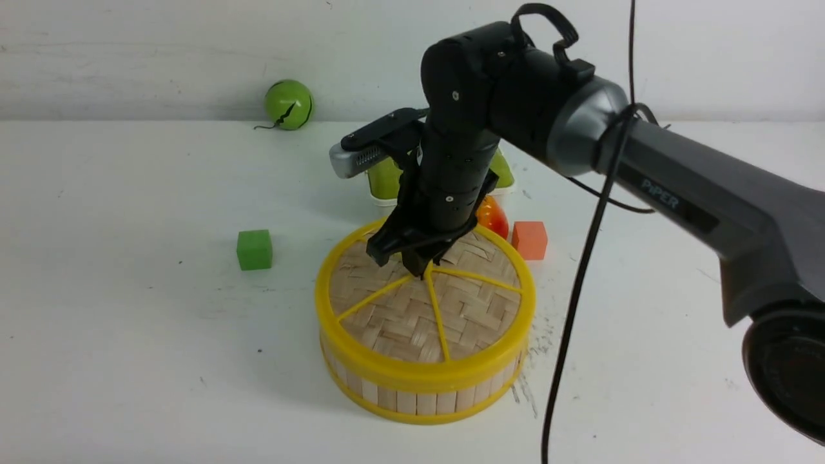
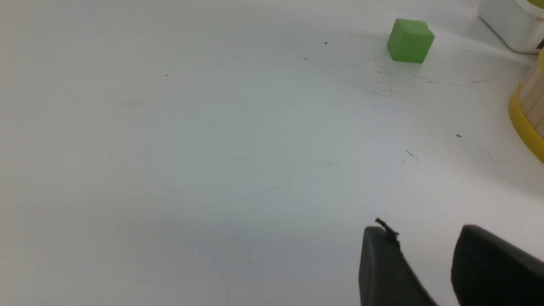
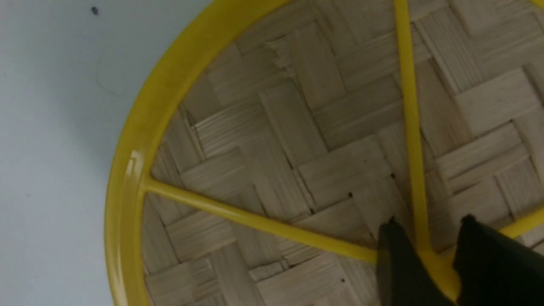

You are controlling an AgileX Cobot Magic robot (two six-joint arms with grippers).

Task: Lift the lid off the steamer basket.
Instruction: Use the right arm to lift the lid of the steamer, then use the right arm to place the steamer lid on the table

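Note:
The steamer basket (image 1: 419, 401) stands at the table's middle, with a pale slat wall and yellow rims. The lid (image 1: 412, 309), woven tan bamboo with yellow spokes, lies flat on it. My right gripper (image 1: 422, 265) points down at the lid's centre. In the right wrist view its black jaws (image 3: 429, 222) stand on either side of the yellow centre knob (image 3: 440, 272) and touch it, above the lid (image 3: 297, 140). My left gripper (image 2: 423, 229) is open and empty low over bare table. The basket's edge (image 2: 531, 114) shows in its view. The left arm is out of the front view.
A green cube (image 1: 254, 249) lies left of the basket and also shows in the left wrist view (image 2: 410, 41). An orange cube (image 1: 530, 240) and a red-orange fruit (image 1: 493, 216) lie behind it. A white box with a green top (image 1: 385, 183) stands behind the arm, a green ball (image 1: 288, 104) by the wall.

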